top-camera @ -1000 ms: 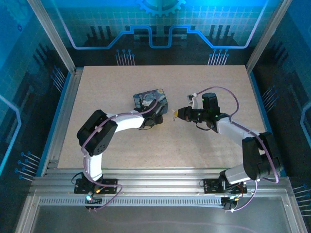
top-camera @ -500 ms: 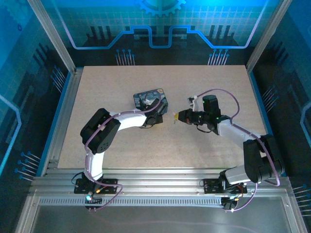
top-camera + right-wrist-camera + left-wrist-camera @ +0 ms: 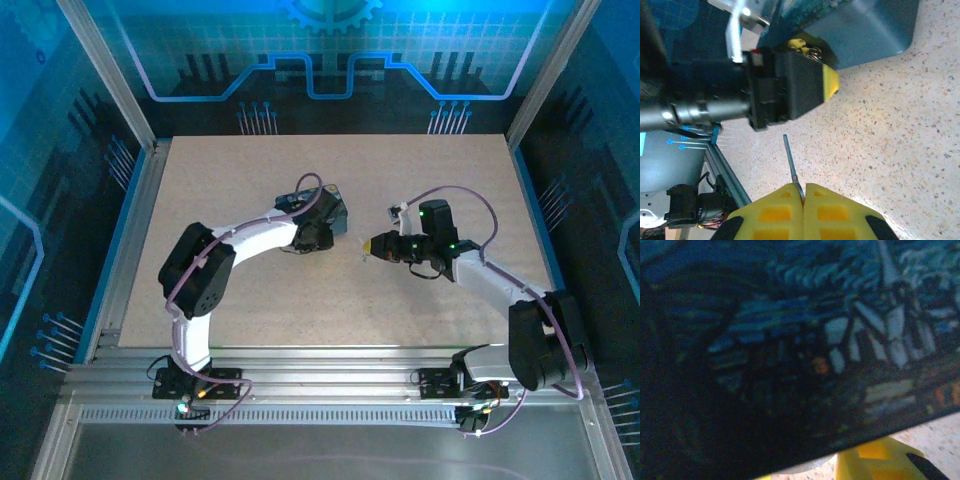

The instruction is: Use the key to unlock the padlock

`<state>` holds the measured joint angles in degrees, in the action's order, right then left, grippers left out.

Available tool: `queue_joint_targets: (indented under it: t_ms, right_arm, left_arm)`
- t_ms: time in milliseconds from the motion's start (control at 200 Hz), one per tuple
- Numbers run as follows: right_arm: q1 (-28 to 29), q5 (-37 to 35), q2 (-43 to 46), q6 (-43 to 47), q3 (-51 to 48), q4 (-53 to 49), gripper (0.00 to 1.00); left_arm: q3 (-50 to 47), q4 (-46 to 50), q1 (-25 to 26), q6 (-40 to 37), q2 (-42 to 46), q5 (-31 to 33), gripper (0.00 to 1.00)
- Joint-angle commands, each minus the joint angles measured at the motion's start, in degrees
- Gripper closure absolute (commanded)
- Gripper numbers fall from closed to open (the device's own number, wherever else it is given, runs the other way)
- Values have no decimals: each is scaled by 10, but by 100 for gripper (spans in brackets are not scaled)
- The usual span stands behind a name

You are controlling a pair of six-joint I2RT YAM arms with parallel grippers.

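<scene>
The left end effector (image 3: 829,82), its grip impossible to judge, has swung up onto the blue case (image 3: 870,30), where the padlock (image 3: 806,46) seems to sit at the edge, while the right end effector (image 3: 804,192), pinching the key (image 3: 791,160), has drifted slightly away from the case, so insertion looks some way off

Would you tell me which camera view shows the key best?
The right wrist view: the key juts clear from the shut right claw. From the top it is too small to tell, and the left wrist view is too blurred.
</scene>
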<state>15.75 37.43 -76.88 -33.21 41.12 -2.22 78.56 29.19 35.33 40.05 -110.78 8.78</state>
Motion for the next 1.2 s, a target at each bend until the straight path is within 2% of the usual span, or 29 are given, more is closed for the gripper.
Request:
queue_joint_targets:
  t_ms: [0,165,390,585,700,825,1006,1196]
  right_arm:
    - [8,-9,14,23,-6,-30,100]
    - [20,-15,15,18,-19,-19,100]
    - [67,-24,15,0,-23,8,100]
    - [114,-56,20,20,-34,47,100]
    - [112,-68,16,27,-43,78,100]
    - [114,-39,6,49,-36,117,100]
    - [110,-34,-2,105,-7,103,100]
    - [97,-20,-41,115,26,93,100]
  left_arm:
    - [22,55,-14,-7,41,-69,98]
    - [42,80,-23,-6,48,-103,100]
    - [64,84,-56,48,52,-214,100]
    - [51,57,-87,129,69,-319,100]
    - [50,56,-100,157,80,-349,100]
    - [33,30,-113,198,93,-391,100]
    - [10,5,-118,227,111,-426,100]
    - [-42,-71,-122,286,126,-452,100]
